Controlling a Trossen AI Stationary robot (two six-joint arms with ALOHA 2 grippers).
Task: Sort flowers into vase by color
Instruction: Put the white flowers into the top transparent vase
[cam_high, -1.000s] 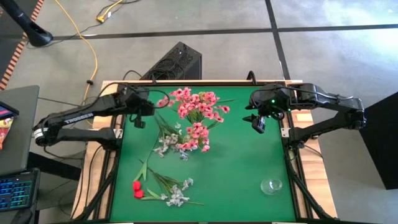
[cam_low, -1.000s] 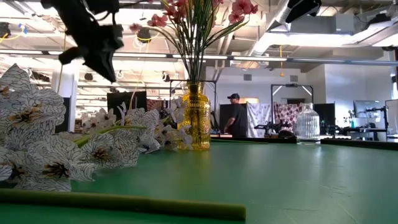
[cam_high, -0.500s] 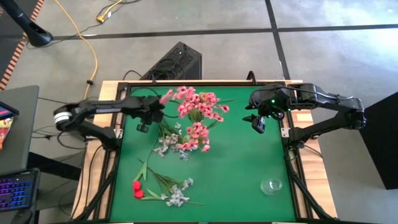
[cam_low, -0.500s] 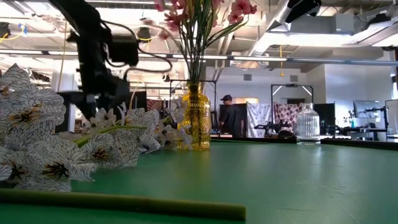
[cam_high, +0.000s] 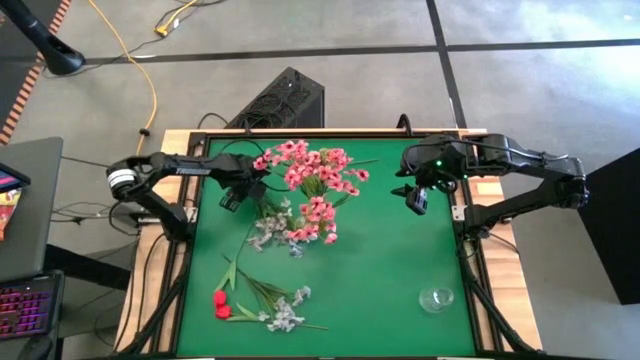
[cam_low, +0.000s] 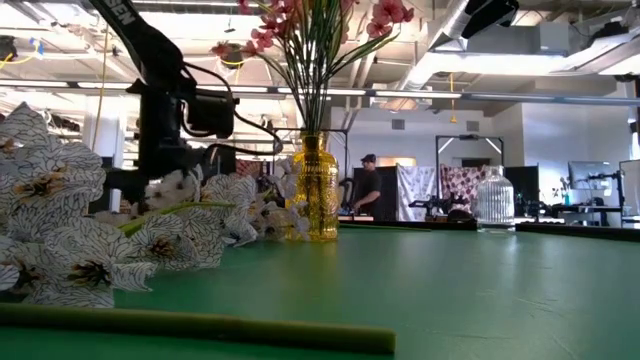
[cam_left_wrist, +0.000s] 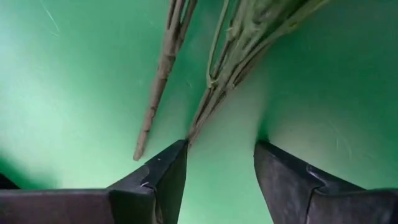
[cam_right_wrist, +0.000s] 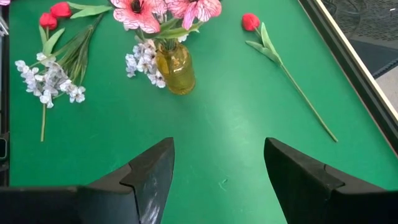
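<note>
Green tabletop (cam_high: 380, 270): left end effector (cam_high: 233, 197) hung partly open over stem ends of white flowers (cam_high: 268, 228) beside the yellow vase (cam_right_wrist: 175, 68) of pink flowers (cam_high: 315, 170). Right end effector (cam_high: 417, 199) waited open. Legible writing on left arm: 'SEN'.

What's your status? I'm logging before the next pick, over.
Left hand open, low over white spray stems. Right hand open, waiting at far right. Pink flowers in yellow vase. Nothing blocking.

Vase (cam_right_wrist: 175, 73) mid-table, loose sprays (cam_high: 268, 305) left and front, glass jar (cam_high: 436, 298) front-right.
</note>
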